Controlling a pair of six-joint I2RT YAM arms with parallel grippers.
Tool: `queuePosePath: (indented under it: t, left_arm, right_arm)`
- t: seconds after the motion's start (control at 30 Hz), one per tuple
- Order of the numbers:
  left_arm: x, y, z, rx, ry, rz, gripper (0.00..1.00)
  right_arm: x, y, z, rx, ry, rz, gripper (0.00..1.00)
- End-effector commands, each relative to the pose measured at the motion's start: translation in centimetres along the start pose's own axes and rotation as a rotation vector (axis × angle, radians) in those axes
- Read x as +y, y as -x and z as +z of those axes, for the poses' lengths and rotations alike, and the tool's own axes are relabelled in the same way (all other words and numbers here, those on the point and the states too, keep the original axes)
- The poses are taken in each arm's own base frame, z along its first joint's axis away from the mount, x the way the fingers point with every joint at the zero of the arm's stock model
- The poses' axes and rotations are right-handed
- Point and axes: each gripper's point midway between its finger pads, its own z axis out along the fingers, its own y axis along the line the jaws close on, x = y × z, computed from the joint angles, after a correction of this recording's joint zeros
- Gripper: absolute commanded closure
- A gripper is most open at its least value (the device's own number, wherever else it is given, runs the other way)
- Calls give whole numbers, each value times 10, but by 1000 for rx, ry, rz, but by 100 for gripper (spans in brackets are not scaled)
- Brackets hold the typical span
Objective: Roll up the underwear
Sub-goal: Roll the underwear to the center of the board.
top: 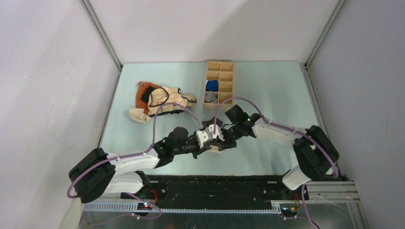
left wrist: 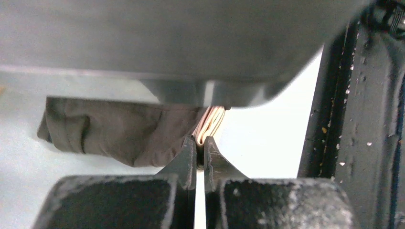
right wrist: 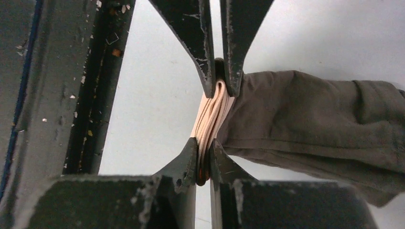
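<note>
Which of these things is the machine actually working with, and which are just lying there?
In the job: the underwear, its folded waistband pinched by the left gripper and the right gripper.
Lying about: cream-and-orange garment; wooden box; blue cloth roll and grey cloth roll inside it.

The top camera looked steeply down from behind the arm bases (top: 131,183), far enough to hold the whole table (top: 267,95). The wrist cameras faced each other along their fingers (left wrist: 184,160), very close, sharing the beige waistband (left wrist: 211,125) of the underwear (right wrist: 305,114).
</note>
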Motion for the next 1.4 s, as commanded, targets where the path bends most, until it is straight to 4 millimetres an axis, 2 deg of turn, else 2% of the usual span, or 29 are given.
queuePosePath:
  t: [0.0, 0.13, 0.3, 0.37, 0.4, 0.43, 0.47, 0.5, 0.53, 0.57, 0.6, 0.77, 0.8, 0.9, 0.97, 1.0, 1.1, 1.23, 1.27, 1.33, 1.37]
  left_arm:
    - [-3, -38, -9, 125, 67, -246, 100]
    - [-1, -49, -15, 133, 106, -326, 100]
    - [20, -74, -19, 221, 179, -483, 100]
    - [31, -80, -18, 246, 206, -543, 100]
    - [35, -78, -16, 251, 211, -553, 100]
    - [37, -84, -15, 271, 210, -573, 100]
    - [39, -83, -14, 277, 207, -579, 100]
    - [40, -86, -13, 289, 202, -589, 100]
    - [41, -85, -12, 289, 203, -590, 100]
    - [43, -86, -12, 293, 205, -590, 100]
    - [45, -85, -11, 290, 206, -588, 100]
    - [50, -84, -10, 306, 208, -576, 100]
    - [52, -84, -8, 311, 212, -573, 98]
    - [63, -82, -9, 338, 253, -577, 78]
    - [70, -71, -12, 317, 279, -556, 69]
    - [73, -59, -15, 280, 281, -528, 63]
    - [69, -41, -23, 218, 261, -403, 59]
    - [57, -10, -28, 128, 173, -82, 54]
    - [54, -2, -26, 109, 145, 54, 54]
    - [47, 5, -23, 81, 97, 258, 52]
    - [42, 3, -22, 75, 69, 324, 52]
  right_arm:
    - [23, 0, 2, 71, 187, 141, 100]
    - [18, 0, 7, 100, 265, 196, 100]
    - [3, -1, 13, 140, 355, 317, 100]
    - [-2, -8, 21, 171, 406, 388, 100]
    - [-8, -3, 17, 176, 412, 405, 100]
    - [-2, -10, 20, 208, 456, 463, 100]
    - [-12, -4, 20, 200, 447, 463, 100]
    - [-8, -11, 23, 232, 486, 529, 100]
    - [-16, -8, 24, 228, 484, 541, 100]
    - [-11, -14, 26, 257, 522, 602, 100]
    - [-18, -13, 25, 251, 517, 616, 100]
    - [-21, -35, 28, 294, 541, 778, 100]
    - [-22, -38, 27, 298, 539, 795, 100]
    - [-23, -48, 30, 315, 542, 881, 100]
    - [-26, -51, 33, 307, 542, 943, 100]
    - [-27, -54, 35, 312, 543, 983, 100]
    - [-33, -58, 35, 281, 538, 1061, 100]
    - [-40, -69, 38, 280, 520, 1196, 100]
    - [-41, -73, 39, 290, 526, 1241, 100]
    - [-44, -75, 42, 292, 538, 1291, 100]
    - [-45, -77, 43, 297, 539, 1303, 100]
